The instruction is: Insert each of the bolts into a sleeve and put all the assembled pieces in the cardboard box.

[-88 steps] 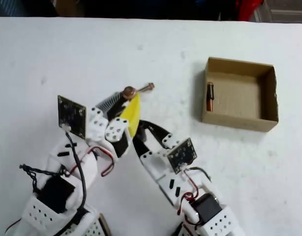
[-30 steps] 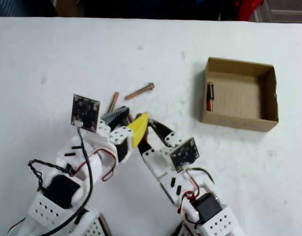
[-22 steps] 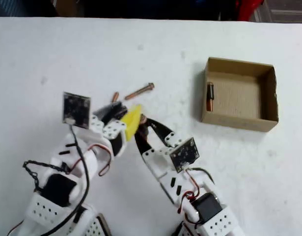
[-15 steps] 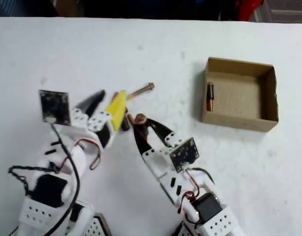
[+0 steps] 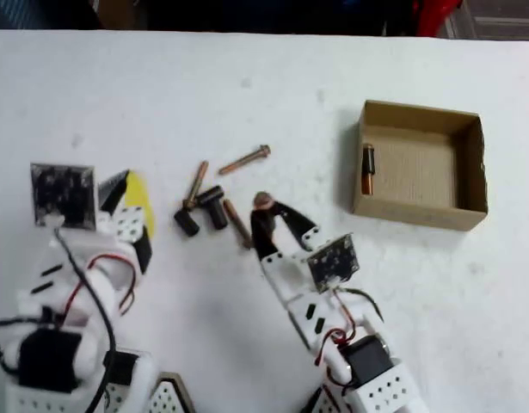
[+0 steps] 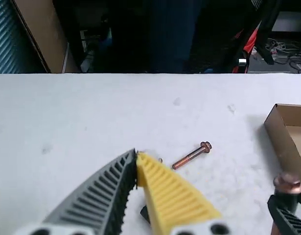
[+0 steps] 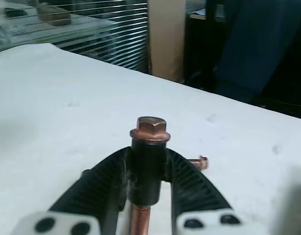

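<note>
High view: your right gripper (image 5: 273, 213) sits near the middle of the white table (image 5: 118, 95), pinching one assembled piece. In the right wrist view its two black fingers (image 7: 104, 178) clamp a black sleeve (image 7: 146, 171) from both sides. The held bolt (image 7: 150, 128) runs through that sleeve, its copper head standing out above and its shank showing below.

The cardboard box (image 5: 419, 211) stands well apart from this gripper, toward the right side of the table. One finished piece (image 5: 367, 169) lies along the box's left inner wall.

Your left gripper (image 5: 125, 191) is off to the left and holds nothing. The left wrist view shows its grey and yellow fingers (image 6: 170, 196) pressed together at the tips.

Loose parts lie on the table between the two grippers. A bare bolt (image 5: 238, 224) lies just beside the right gripper. Next to it lie a loose sleeve (image 5: 214, 206) and a second sleeve (image 5: 187, 222). A slanted bolt (image 5: 195, 183) lies close beside them, and a far bolt (image 5: 244, 159) lies a little beyond.
</note>
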Tool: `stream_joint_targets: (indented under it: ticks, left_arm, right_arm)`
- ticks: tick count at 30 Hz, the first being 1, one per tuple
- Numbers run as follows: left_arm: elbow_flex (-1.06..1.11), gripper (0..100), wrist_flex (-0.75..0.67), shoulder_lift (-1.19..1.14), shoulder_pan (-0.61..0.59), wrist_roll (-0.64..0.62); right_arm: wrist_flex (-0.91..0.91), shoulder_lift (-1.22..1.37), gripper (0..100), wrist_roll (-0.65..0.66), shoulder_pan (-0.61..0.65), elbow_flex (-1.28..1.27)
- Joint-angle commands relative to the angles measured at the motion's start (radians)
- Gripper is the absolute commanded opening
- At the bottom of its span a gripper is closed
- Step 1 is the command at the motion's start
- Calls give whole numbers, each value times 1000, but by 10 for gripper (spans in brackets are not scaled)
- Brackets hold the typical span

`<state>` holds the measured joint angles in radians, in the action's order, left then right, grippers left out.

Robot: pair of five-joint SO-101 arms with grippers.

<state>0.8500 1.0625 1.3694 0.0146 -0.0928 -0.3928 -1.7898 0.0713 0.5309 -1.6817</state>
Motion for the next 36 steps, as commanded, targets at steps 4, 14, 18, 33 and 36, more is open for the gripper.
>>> stream_joint_targets:
  ticks: [4,14,18,33,36]
  left_arm:
    - [20,23,41,203,-48,17]
    - [169,23,72,418,-157,66]
    - [242,23,72,453,-176,66]
    - [580,23,72,452,-174,66]
    - [654,23,72,452,-171,66]
  right_arm:
    - [4,-13,16,0,-70,6]
    - [-168,-13,16,0,-219,178]
    - [-257,-12,16,0,-242,258]
    - [-515,-10,17,132,-308,592]
    - [-549,1,17,149,-309,632]
